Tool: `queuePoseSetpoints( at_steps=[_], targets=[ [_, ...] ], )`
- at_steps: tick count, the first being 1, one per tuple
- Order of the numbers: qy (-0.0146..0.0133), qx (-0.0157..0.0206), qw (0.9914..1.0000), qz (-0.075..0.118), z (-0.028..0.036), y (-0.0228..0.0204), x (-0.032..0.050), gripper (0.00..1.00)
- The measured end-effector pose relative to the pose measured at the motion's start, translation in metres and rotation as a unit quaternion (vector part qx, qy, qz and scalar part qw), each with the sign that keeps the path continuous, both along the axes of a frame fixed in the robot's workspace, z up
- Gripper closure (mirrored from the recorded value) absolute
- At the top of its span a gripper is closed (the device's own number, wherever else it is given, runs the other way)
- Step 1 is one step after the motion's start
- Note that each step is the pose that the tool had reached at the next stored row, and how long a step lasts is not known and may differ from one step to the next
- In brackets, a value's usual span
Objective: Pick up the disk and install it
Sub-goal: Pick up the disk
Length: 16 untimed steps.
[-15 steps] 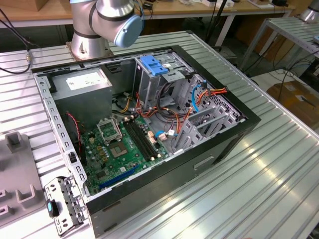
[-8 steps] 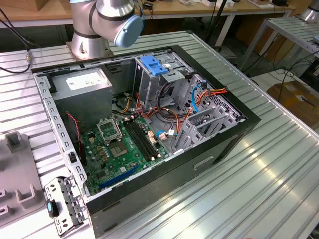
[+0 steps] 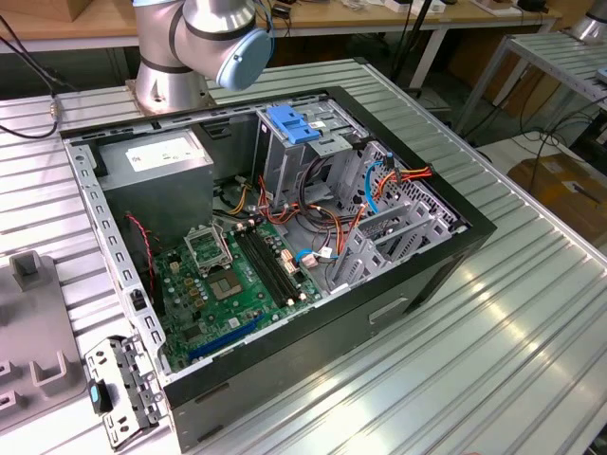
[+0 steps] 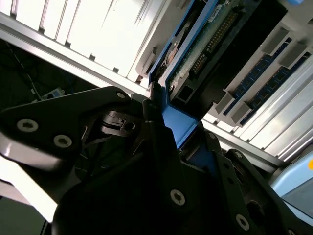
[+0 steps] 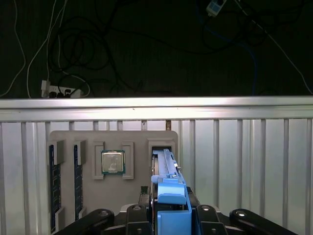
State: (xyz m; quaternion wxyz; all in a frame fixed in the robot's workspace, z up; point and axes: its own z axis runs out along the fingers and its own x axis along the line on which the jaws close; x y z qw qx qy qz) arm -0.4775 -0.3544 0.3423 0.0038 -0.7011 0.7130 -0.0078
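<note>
The disk (image 5: pixel 164 169) stands on edge in a slot of the grey holder tray (image 5: pixel 88 142), with its blue plastic bracket (image 5: pixel 171 196) toward the camera. My gripper (image 5: pixel 171 215) is closed around that bracket, one dark finger on each side. In the second wrist view the disk (image 4: pixel 205 44) shows its green circuit-board side, and the blue bracket (image 4: pixel 176 125) sits clamped between the fingers of the gripper (image 4: pixel 178 134). Whether the disk is lifted from its slot I cannot tell.
The tray also holds a processor chip (image 5: pixel 112 161) and memory sticks (image 5: pixel 53 186). In the exterior view the open computer case (image 3: pixel 285 237) lies on the ribbed metal table, with a drive cage with blue top (image 3: pixel 294 128), a grey power supply (image 3: pixel 156 161) and a green motherboard (image 3: pixel 228 280).
</note>
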Motion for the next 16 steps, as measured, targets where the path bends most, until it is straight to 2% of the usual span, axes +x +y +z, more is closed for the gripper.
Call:
queuePoseSetpoints(
  at_steps=[7, 16],
  targets=[
    [0.0000, 0.0000, 1.00000, 0.000, 0.0027, 0.0000, 0.0000, 0.63],
    [0.0000, 0.0000, 1.00000, 0.000, 0.0031, 0.0000, 0.0000, 0.63]
  ],
)
